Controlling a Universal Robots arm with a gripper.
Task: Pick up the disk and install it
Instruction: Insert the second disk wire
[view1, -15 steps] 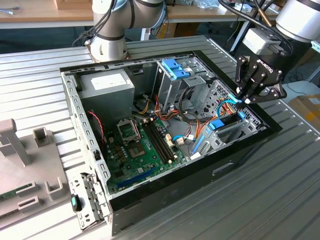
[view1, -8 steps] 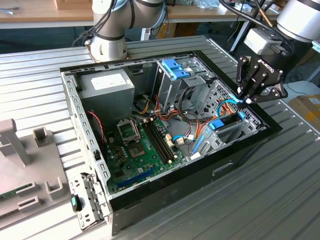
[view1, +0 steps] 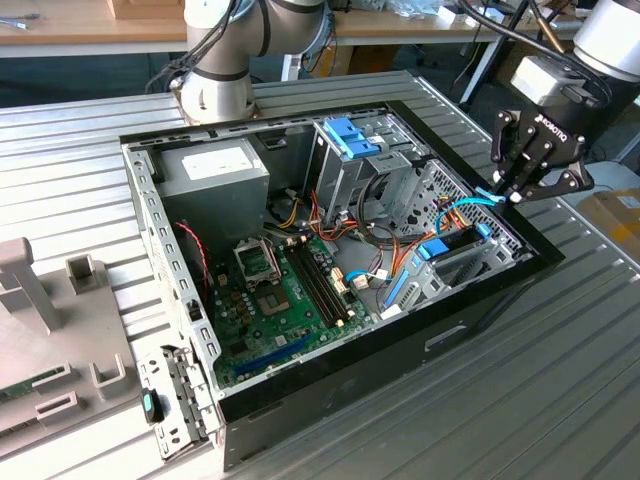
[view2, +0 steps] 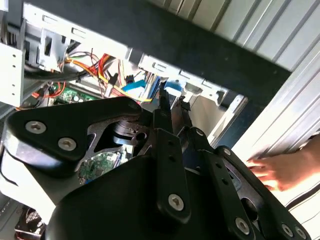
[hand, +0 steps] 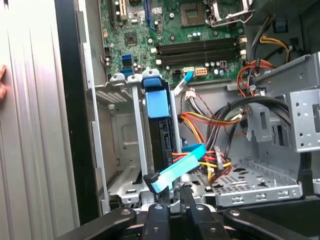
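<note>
The disk (hand: 162, 134) is inside the open computer case (view1: 480, 300). It stands on its thin edge in the metal bay (hand: 125, 145) at the case corner farthest from the power supply (view1: 213, 172). Its long axis runs along the case wall beside it, and its light-blue rail end (view1: 432, 250) faces the motherboard (view1: 285, 300) in the middle of the case. The dark body reaches back toward the corner.

The arm comes down from outside that corner and points almost straight down over the case rim, so the gripper (view1: 510, 195) hovers just above the bay. In both wrist views the fingers (hand: 163, 202) sit narrow, nearly together. They are close to the black-tipped end of a light-blue flat cable (hand: 182, 165), which arches up from the bundle of orange and yellow wires (hand: 210, 122) beside the disk. The disk itself is not in the gripper's hold.

The case also holds a tall drive cage with a blue latch (view1: 350, 135) next to the power supply. The case lies on a ridged metal table (view1: 560, 390), and a person's hand (view2: 280, 170) rests on the table just outside the case wall.
</note>
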